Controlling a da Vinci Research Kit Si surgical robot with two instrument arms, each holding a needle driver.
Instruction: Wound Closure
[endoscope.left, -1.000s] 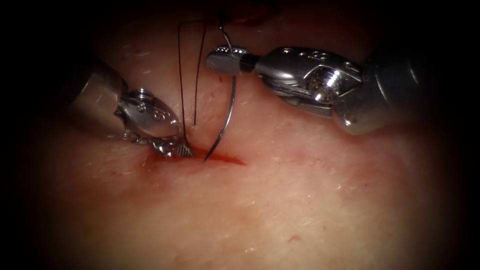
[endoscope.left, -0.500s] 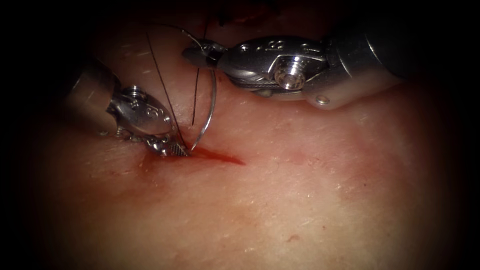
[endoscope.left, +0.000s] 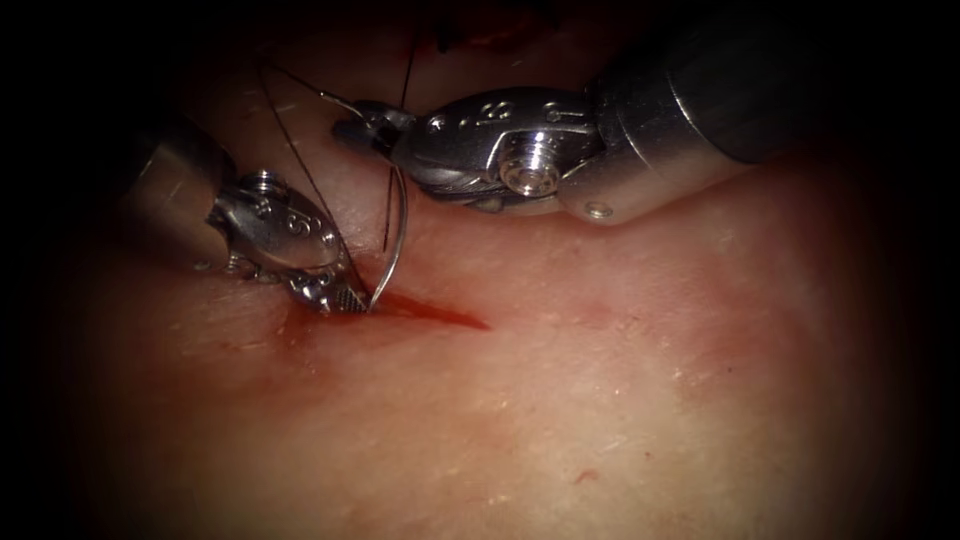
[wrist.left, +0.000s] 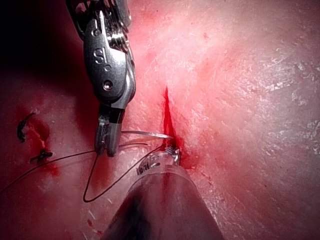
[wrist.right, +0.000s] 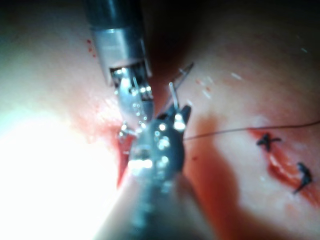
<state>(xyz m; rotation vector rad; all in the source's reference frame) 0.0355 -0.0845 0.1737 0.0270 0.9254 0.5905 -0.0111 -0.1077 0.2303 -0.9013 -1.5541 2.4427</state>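
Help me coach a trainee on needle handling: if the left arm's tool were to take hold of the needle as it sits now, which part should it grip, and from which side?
Probably the bare mid-curve of the needle, approached from the endoscope view's left. The right tool already clamps its thread end, and the point sits at the cut's left end beside the left tool, leaving only that span free.

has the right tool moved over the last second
Yes. Against the cut, which stays put, the right tool has swung left, carrying the needle by its back end; the needle's tip now meets the cut's left end beside the left tool.
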